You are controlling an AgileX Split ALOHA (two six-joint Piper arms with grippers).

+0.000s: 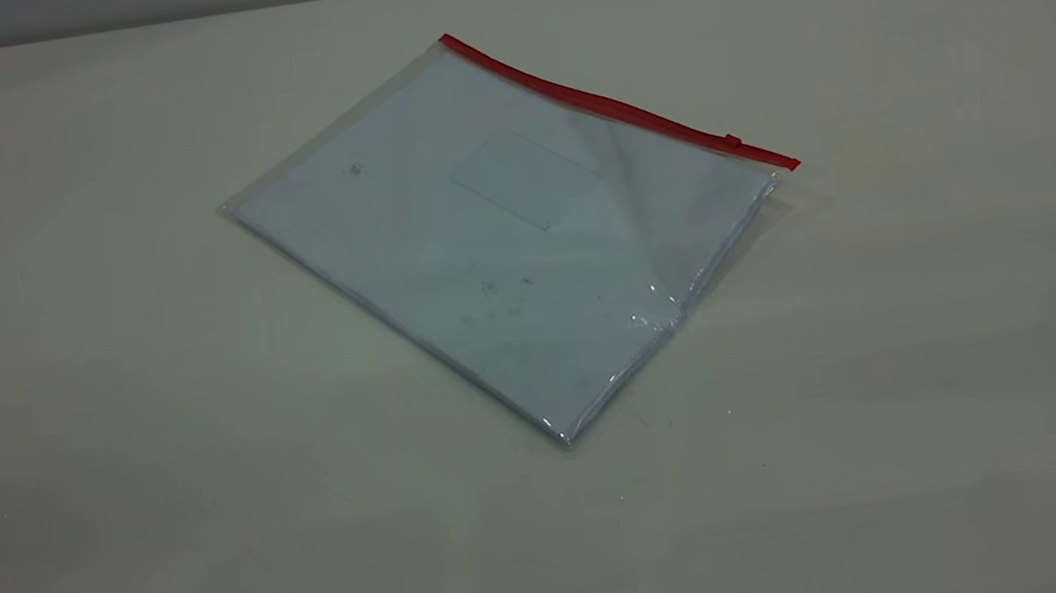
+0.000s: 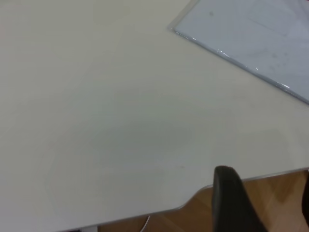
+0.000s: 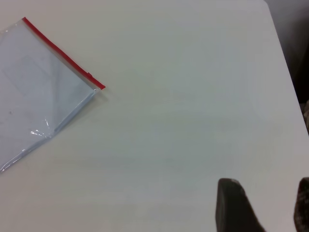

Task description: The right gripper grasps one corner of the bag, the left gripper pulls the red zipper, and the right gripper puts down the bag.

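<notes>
A: How far are you?

B: You have not started. The bag [image 1: 511,238] lies flat on the table [image 1: 96,390], its red zipper [image 1: 616,106] untouched, slider near the corner of the bag [image 1: 789,162].

A: And the grippers?

B: The right gripper [image 3: 263,205] is part open and empty, well away. The left gripper [image 2: 260,203]: part open and empty too.

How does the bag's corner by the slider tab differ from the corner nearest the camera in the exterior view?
The corner of the bag by the slider ends the red zipper; the near corner is plain clear plastic. The zipper corner lies on the far right of the bag; the near corner is creased and glinting. Both rest on the table, untouched.
</notes>
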